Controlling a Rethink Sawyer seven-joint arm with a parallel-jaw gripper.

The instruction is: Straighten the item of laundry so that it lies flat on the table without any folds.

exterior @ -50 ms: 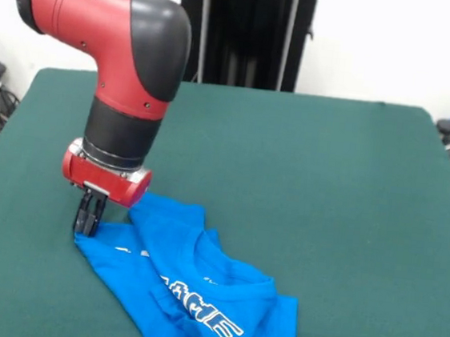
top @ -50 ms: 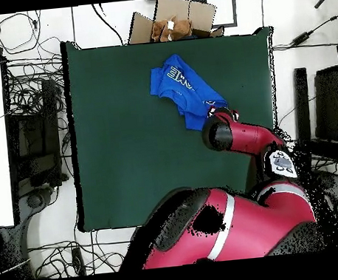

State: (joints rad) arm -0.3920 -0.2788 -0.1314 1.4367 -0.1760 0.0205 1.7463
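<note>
The hand [exterior @ -50 ms: 87, 220] points down at a slant from the red and black arm [exterior @ -50 ms: 127, 62] and its dark fingers [exterior @ -50 ms: 83, 216] sit close together, their tips right at the pointed corner of the T-shirt [exterior @ -50 ms: 196, 294]. They look pinched on the edge of the cloth there, though the contact spot is small and dark, so the grip itself is hard to confirm. In the overhead view the hand is hidden under the arm's wrist [top @ -50 ms: 217, 134], which sits over one end of the shirt.

The bright blue T-shirt lies on the green desk [exterior @ -50 ms: 327, 195], in the front view near the lower edge and left of the middle. It is not flat: the cloth is bunched, with ridges and overlapping folds running through the middle, and a fold crossing near the collar. White lettering [exterior @ -50 ms: 209, 316] shows on the chest, partly creased. From the corner at the hand the shirt spreads out toward the lower right of the front view.

Seen from above, the T-shirt [top @ -50 ms: 184, 89] lies toward the top right part of the desk [top @ -50 ms: 128, 150], well inside its edges. The rest of the green top is bare cloth. Beyond the top edge of the desk in the overhead view sits an open cardboard box [top @ -50 ms: 175, 23], and cables [top @ -50 ms: 24, 63] lie tangled on the floor at the left side.
</note>
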